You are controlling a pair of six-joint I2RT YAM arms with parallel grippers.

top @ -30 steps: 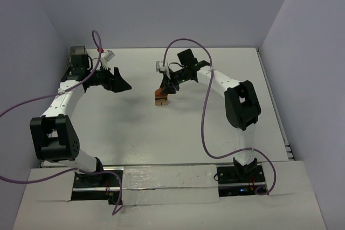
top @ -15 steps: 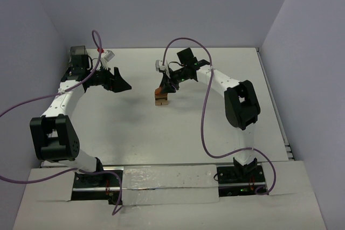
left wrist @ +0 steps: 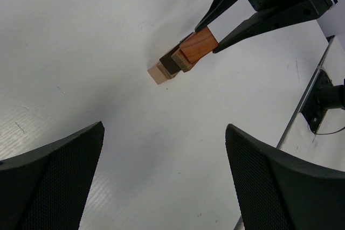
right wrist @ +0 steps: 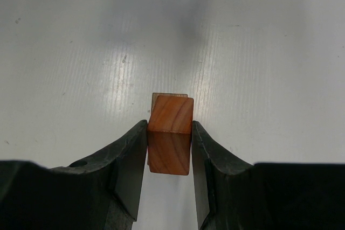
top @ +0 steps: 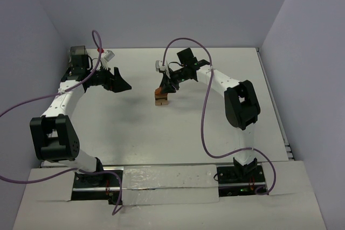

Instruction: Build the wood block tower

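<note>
The wood block tower (top: 160,99) stands mid-table as a short stack. In the left wrist view it shows a light tan block (left wrist: 158,72) at the base, a dark piece (left wrist: 171,64) above it, and a reddish-brown block (left wrist: 198,45) on top. My right gripper (right wrist: 170,144) is shut on the reddish-brown block (right wrist: 170,141), one finger pressed on each side. It holds that block on the stack, and a tan edge (right wrist: 170,96) peeks out beneath. My left gripper (left wrist: 164,181) is open and empty, well left of the tower (top: 123,85).
White table (top: 135,133) with walls on three sides. The right arm's purple cable (top: 205,117) loops over the table's right half. A metal rail (left wrist: 307,100) runs along the near edge.
</note>
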